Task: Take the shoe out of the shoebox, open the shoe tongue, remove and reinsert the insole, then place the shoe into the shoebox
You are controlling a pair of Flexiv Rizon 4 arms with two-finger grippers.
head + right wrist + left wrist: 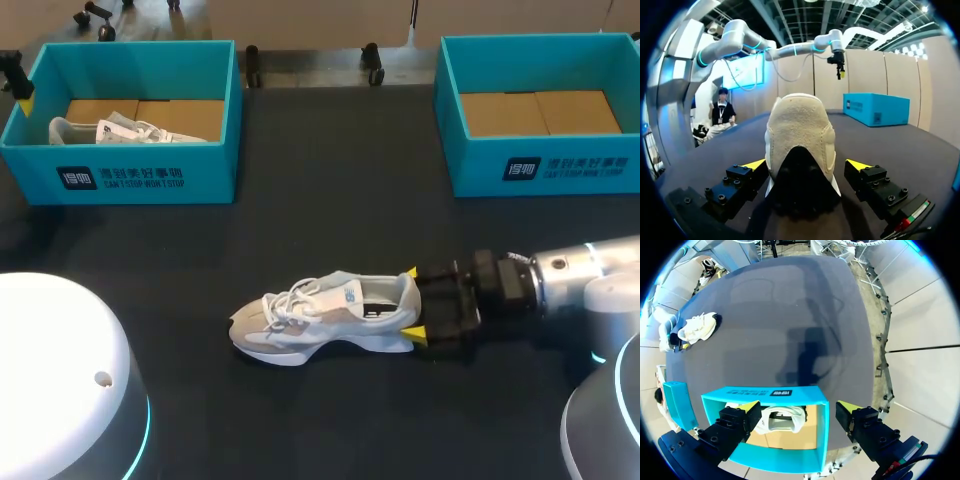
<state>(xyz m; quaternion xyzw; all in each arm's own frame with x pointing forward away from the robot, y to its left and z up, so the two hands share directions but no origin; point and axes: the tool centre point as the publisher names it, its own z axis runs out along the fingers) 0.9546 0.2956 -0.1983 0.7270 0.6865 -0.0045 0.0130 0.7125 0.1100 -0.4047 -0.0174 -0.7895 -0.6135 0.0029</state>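
Across most of the head view spreads the dark, matte tabletop [330, 420], flat and plain. At its upper left and upper right we see two open teal cardboard shoeboxes with brown floors, the left shoebox [130, 170] and the right shoebox [550, 170], well apart. From the frame's right edge our silver right arm [580, 275] comes in low over the table.

Just below the frame's centre, on the tabletop and outside both boxes, stands the white and pale grey running shoe [325, 315]. It is upright on its thick white sole, toe towards the left and heel towards the right, with white laces and a small blue tag on the tongue. In the right wrist view its heel is beige suede above a dark sole end.

The right gripper [412, 304] sits at that heel, its fingers released and spread to either side, with a little gap showing by at least one of them. A second white shoe [110, 130] lies inside the left shoebox. The left gripper [799, 407] hangs above that box, fingers wide and grasping nothing.
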